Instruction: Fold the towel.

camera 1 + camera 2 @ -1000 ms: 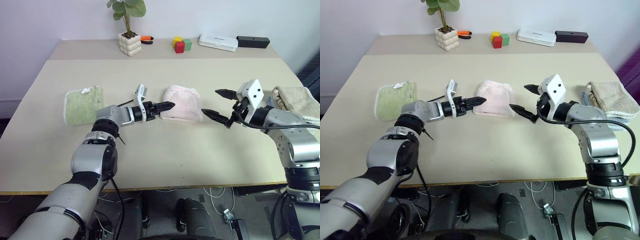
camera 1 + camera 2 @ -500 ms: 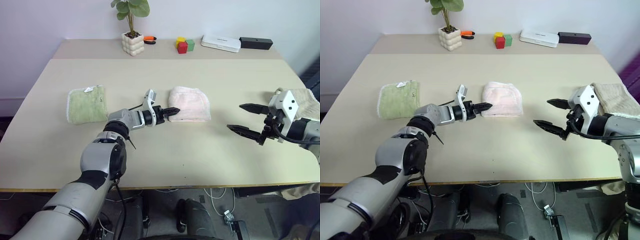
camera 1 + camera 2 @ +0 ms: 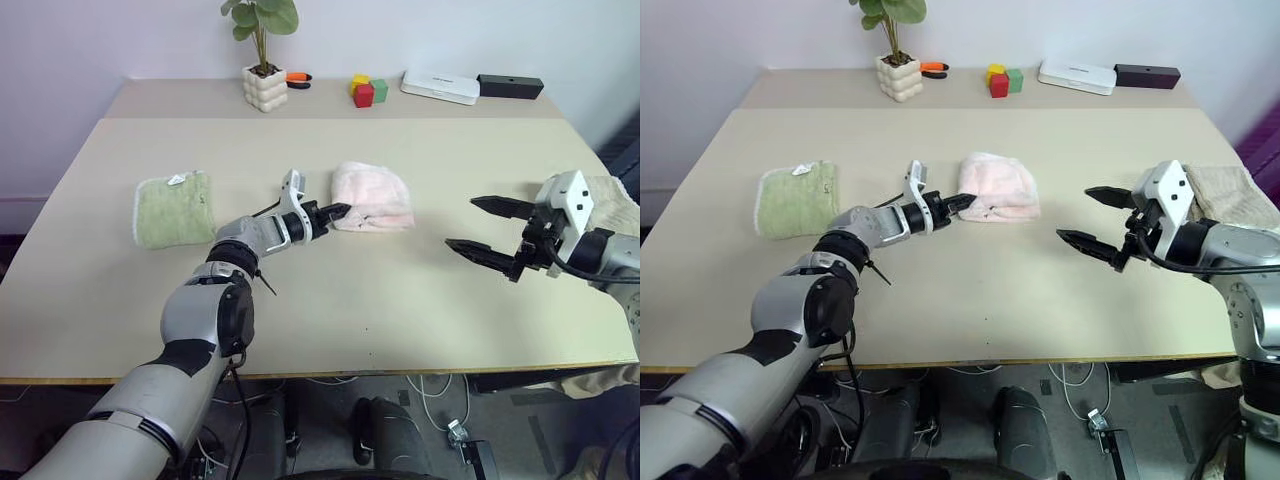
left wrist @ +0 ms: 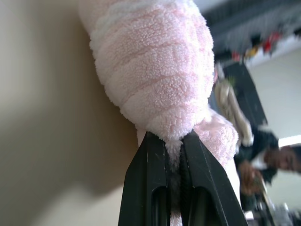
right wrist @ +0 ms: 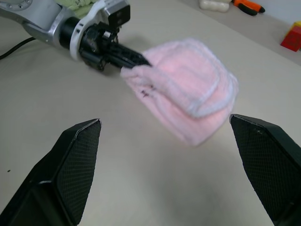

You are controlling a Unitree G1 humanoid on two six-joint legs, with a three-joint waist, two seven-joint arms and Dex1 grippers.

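I have the left tool (image 3: 338, 211) clamped on the near-left edge of the towel (image 3: 375, 196), bunched at centre frame on the tabletop (image 3: 400, 300). The right tool (image 3: 490, 228), jaws apart, hangs well off at right, so the left is nearer.

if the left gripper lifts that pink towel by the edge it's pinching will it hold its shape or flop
Probably flop: the pink towel is soft terry that already bunches where the left gripper pinches it. Its folded layers look loose, so they would likely droop open. It seems light, and the fuzzy pile squeezed between the fingers should resist slipping.
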